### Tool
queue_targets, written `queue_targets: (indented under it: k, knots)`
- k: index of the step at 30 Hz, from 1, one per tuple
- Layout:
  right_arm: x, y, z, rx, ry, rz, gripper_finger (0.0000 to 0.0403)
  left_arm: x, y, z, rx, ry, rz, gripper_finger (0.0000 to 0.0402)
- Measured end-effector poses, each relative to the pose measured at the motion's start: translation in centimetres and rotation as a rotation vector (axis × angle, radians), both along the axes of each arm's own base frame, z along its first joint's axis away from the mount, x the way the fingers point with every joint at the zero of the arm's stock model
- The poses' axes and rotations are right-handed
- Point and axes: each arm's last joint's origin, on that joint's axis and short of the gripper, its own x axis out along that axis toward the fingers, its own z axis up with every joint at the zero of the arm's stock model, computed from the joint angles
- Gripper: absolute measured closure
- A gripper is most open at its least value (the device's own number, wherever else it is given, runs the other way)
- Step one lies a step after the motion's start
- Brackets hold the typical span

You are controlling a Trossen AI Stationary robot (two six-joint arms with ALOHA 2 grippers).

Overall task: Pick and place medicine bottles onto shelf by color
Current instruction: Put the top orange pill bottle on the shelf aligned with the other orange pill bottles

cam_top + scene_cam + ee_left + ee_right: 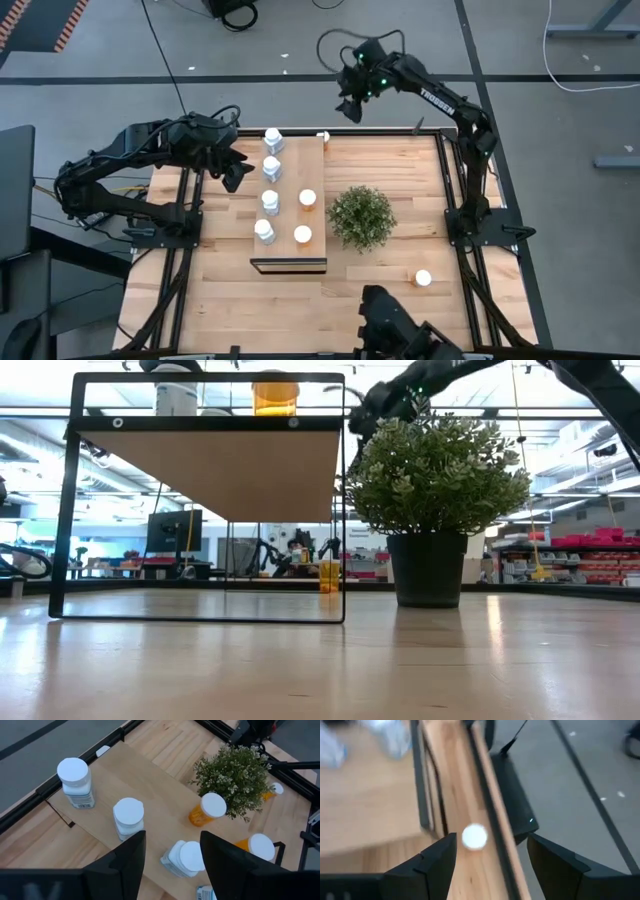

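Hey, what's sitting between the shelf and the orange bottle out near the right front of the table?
The potted plant stands between the shelf and that orange bottle, as the high view shows.

Even overhead light, low view backlit, right wrist view prob. motion-blurred

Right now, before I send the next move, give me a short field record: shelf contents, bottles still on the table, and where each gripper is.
shelf: long light-wood plank shelf
on shelf, white: four white-bodied pill bottles in a row along the left side
on shelf, orange: two orange-bodied white-capped bottles on the right side
on table: one orange bottle by the shelf's far end; another beyond the bushy green potted plant
left gripper: open, empty, beside the white row
right gripper: open, empty, above the far orange bottle
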Motion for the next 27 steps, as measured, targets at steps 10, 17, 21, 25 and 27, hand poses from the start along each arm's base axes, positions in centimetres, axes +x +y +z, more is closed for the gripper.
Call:
queue_targets:
  k: [10,17,21,25,27]
  knots:
    - [1.3,0.7,-8.2,0.03,0.106,0.101,0.0141,0.0,0.0,0.0,-0.03,-0.01,0.028,0.0206]
    - [2.4,0.9,-11.1,-0.087,0.037,0.16,0.0107,-0.1,0.0,-0.1,-0.071,-0.018,0.066,0.0201]
    - [2.4,0.9,-12.7,-0.102,0.01,0.146,0.0096,-0.1,0.0,-0.1,-0.088,-0.016,0.078,0.0201]
    - [2.2,1.2,-14.6,-0.102,0.011,0.145,0.0095,-0.1,0.0,-0.1,-0.105,-0.018,0.093,0.0204]
    - [2.0,1.4,-15.3,-0.105,0.004,0.147,0.0095,-0.1,0.0,-0.2,-0.106,-0.019,0.094,0.0204]
